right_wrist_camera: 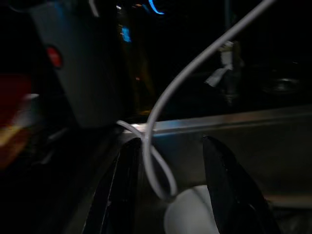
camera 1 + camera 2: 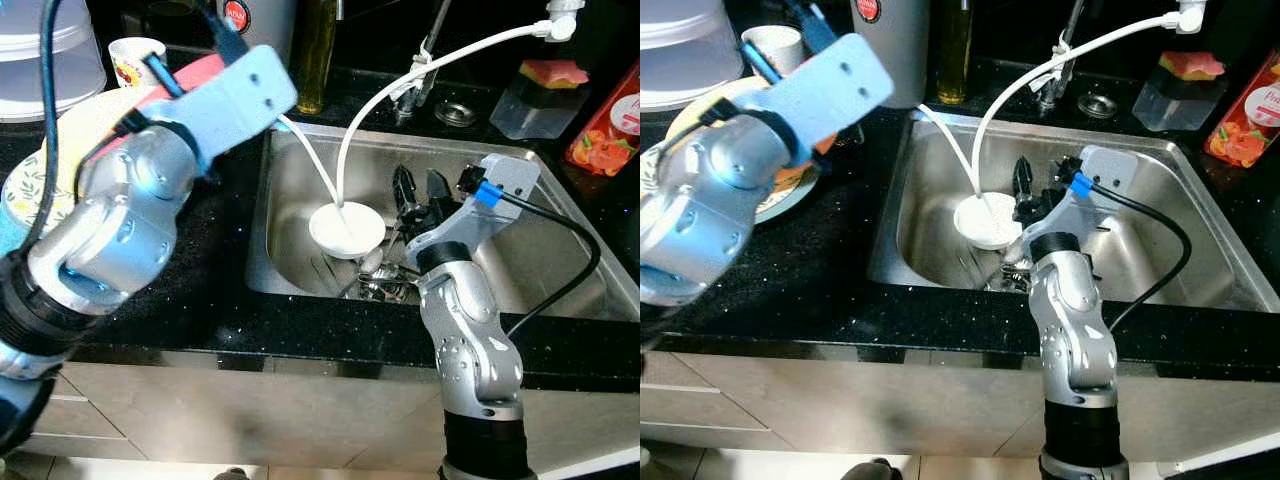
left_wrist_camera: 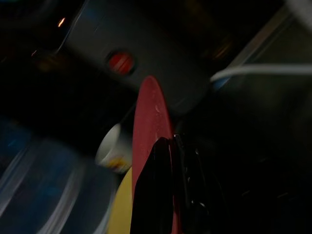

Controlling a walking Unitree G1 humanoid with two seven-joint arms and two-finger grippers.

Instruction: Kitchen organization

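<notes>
Red plate [image 3: 148,117] held edge-on in the left gripper [image 3: 168,146], jaws pinched on its rim, above the bench [image 2: 200,300] by the yellow plate [image 2: 85,120] and cup [image 2: 135,58]; judged stiff, light, smooth and breakable, best gripped at the rim. White bowl [image 2: 346,228] lay upturned in the sink [image 2: 560,270] beside cutlery [image 2: 385,285], under a hose [image 2: 400,80]. Right gripper [image 2: 420,190] reached into the sink just beside the bowl, jaws spread and empty, forearm raised from the near edge.

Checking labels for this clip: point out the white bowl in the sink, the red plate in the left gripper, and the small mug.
white bowl [image 2: 345,228], left eye view, centre of its underside.
red plate [image 3: 148,114], left wrist view, upper face.
small mug [image 2: 132,55], left eye view, rim.
</notes>
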